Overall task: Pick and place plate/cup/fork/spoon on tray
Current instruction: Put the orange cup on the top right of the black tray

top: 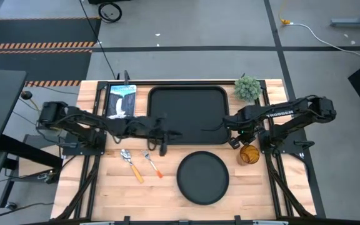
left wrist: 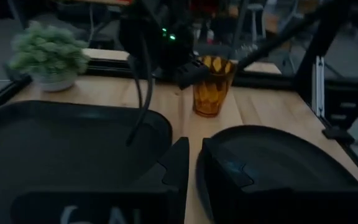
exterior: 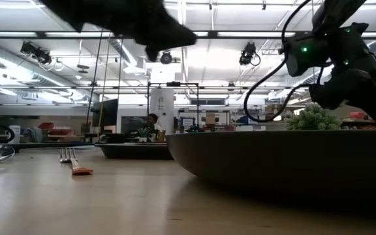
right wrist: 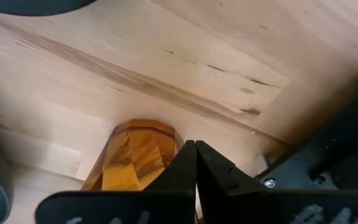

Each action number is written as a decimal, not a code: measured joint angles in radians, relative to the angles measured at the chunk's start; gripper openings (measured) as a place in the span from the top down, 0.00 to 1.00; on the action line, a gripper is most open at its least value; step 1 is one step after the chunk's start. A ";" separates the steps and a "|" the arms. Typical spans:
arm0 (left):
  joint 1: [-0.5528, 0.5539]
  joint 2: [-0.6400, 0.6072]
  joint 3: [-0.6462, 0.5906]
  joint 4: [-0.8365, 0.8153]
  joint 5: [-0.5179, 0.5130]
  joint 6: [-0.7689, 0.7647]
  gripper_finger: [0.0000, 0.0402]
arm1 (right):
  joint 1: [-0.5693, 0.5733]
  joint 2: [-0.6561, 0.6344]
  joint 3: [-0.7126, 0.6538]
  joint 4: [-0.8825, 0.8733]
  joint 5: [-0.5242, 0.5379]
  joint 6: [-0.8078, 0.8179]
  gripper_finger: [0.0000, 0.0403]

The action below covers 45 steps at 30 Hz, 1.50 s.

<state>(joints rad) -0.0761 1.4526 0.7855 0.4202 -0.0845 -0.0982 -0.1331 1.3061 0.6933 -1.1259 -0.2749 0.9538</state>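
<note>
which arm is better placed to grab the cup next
Right. The right gripper hangs beside the cup with its fingers together, while the left gripper is over the tray's near edge, farther from the cup.

I could read one word only: "TROSSEN", in white letters along the right arm [top: 279,112], well back from its fingers. The print on the blue-and-white card [top: 121,100] was too small for me to read.

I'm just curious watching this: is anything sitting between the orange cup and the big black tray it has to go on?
Nothing visible blocks it. The cup stands on bare wood just off the tray's near right corner, with the right gripper right beside the cup.
</note>
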 joint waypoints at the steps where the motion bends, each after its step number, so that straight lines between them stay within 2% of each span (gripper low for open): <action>1: -0.006 0.028 0.038 -0.032 0.000 0.006 0.87 | 0.010 0.000 0.000 0.000 0.009 0.008 0.98; 4: -0.021 0.112 0.162 -0.153 0.018 0.013 0.84 | 0.029 -0.015 0.000 -0.002 0.020 0.016 0.98; 10: -0.043 0.277 0.408 -0.387 0.131 0.059 0.73 | 0.036 -0.081 0.000 -0.036 0.061 0.036 0.98; 14: -0.063 0.376 0.554 -0.494 0.154 0.086 0.68 | 0.036 -0.141 0.000 -0.067 0.087 0.056 0.98; 20: -0.074 0.524 0.739 -0.519 0.162 0.115 0.67 | 0.033 -0.226 0.000 -0.066 0.126 0.079 0.98; 32: -0.067 0.757 1.058 -0.540 0.156 0.220 0.67 | 0.032 -0.376 0.000 -0.062 0.298 0.109 0.98; 40: -0.045 0.871 1.220 -0.567 0.156 0.289 0.67 | 0.032 -0.436 0.000 -0.057 0.329 0.150 0.98; 45: -0.038 0.929 1.256 -0.460 0.156 0.352 0.67 | 0.032 -0.434 0.000 -0.056 0.328 0.156 0.98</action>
<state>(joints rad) -0.1142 2.3819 2.0412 -0.0401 0.0710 0.2540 -0.1009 0.8720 0.6936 -1.1820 0.0534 1.1098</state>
